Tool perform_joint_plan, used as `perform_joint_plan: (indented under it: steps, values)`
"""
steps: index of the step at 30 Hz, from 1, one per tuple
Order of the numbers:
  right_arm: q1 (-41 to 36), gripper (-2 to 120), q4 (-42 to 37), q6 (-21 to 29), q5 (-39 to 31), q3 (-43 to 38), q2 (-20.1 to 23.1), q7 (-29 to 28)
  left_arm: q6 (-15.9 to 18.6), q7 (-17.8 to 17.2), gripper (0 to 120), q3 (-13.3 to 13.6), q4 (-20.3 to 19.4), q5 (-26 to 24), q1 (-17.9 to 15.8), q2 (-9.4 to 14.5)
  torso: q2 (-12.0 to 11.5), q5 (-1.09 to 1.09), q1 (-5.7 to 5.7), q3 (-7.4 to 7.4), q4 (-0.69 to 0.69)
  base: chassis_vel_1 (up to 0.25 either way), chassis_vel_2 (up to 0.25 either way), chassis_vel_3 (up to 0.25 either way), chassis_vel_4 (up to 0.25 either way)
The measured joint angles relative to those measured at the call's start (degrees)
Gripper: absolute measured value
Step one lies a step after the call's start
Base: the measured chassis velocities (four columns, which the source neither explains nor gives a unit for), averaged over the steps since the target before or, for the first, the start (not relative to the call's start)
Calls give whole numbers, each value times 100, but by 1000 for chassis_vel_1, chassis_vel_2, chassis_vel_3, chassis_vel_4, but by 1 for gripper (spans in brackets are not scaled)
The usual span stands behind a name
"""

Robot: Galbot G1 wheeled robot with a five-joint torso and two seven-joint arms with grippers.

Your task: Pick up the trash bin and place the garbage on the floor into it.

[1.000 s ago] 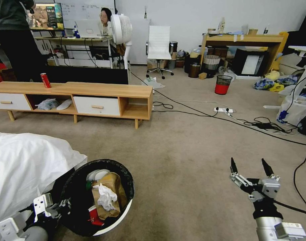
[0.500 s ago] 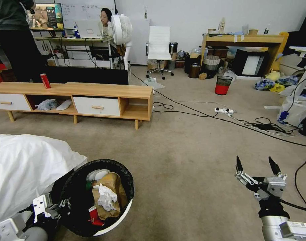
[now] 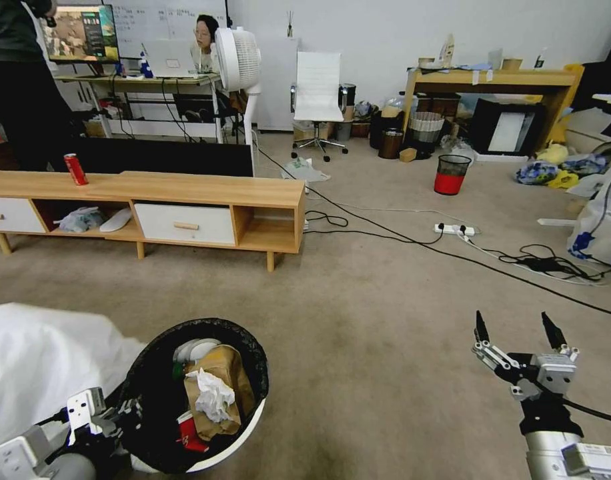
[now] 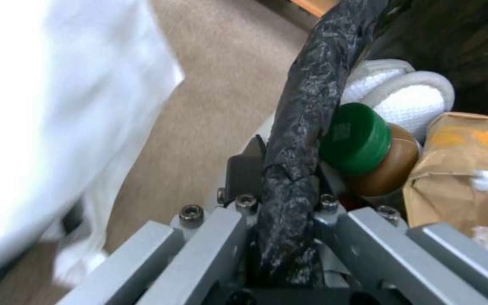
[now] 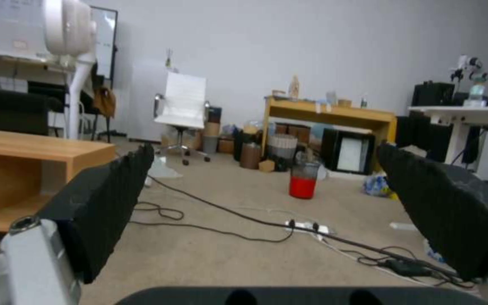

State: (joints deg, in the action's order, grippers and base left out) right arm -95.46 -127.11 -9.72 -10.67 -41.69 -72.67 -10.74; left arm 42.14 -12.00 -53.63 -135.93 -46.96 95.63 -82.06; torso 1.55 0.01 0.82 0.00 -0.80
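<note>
My left gripper [image 3: 129,410] is pinched shut on the rim of the trash bin [image 3: 249,427], and I can see it close up in the left wrist view, where the black bag [image 4: 306,127] folded over the rim sits tight between my two grey fingers [image 4: 210,237]. The bin hangs tilted from that gripper, low on my left side, right next to a white sheet [image 3: 39,360].

The garbage [image 3: 212,393] is inside the bin, just past my left gripper. There is a brown paper bag [image 3: 219,373] with a crumpled white tissue [image 3: 212,397] on top of it, something red [image 3: 185,427] beside the bag, and a small bottle with a green cap [image 4: 357,137] pressed up against the rim (very close to my fingers).

My right gripper [image 3: 517,331] is wide open and holds nothing. It hangs low over the floor [image 3: 365,320], well apart from the bin. The carpet under it is bare. Far beyond it, black cables [image 3: 412,243] run across the carpet, and a small black mesh bin [image 3: 450,174] with a red bottom stands farther off still.
</note>
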Motion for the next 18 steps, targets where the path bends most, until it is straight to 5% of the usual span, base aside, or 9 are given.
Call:
perform_joint_plan:
  steps: [18]
  values:
    - [56,100,102,-179,-10,43,25,-64,0,11,2,-9,42,19,-22,-22,0,-2,1,0,0,-315,318,320,-330]
